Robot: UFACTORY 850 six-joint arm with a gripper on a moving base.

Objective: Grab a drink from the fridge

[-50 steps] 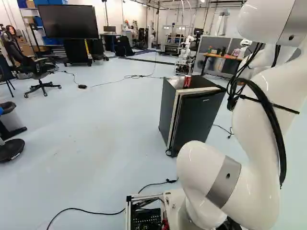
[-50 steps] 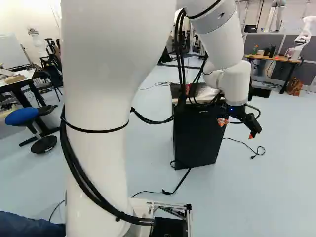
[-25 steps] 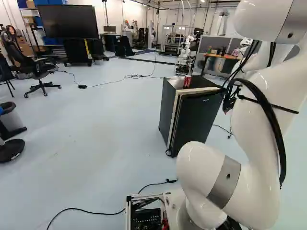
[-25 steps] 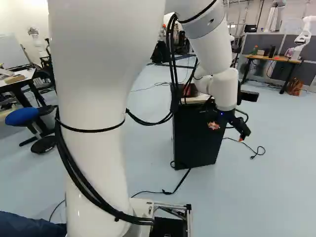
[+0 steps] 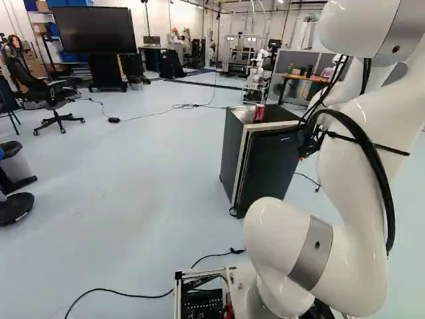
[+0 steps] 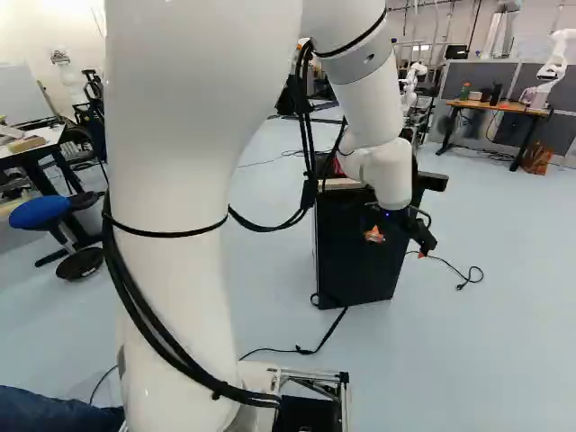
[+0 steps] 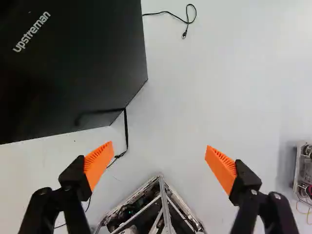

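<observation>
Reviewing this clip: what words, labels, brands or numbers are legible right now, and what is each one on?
"upstreman": on the dark front of the fridge, in the wrist view; too small to read in the left base view.
Red can on top of the fridge: markings too small to read.

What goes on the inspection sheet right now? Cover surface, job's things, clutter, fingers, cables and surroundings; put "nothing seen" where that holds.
Surface: pale floor, fridge standing on it.
Job's things: fridge door looks shut; red can on top; drinks inside, nothing seen.
Clutter: small black box on the floor.
Fingers: open, nothing held.
Cables: black cables along the arm; floor cable before the fridge.
Surroundings: large screen, blue stool, another robot.
</observation>
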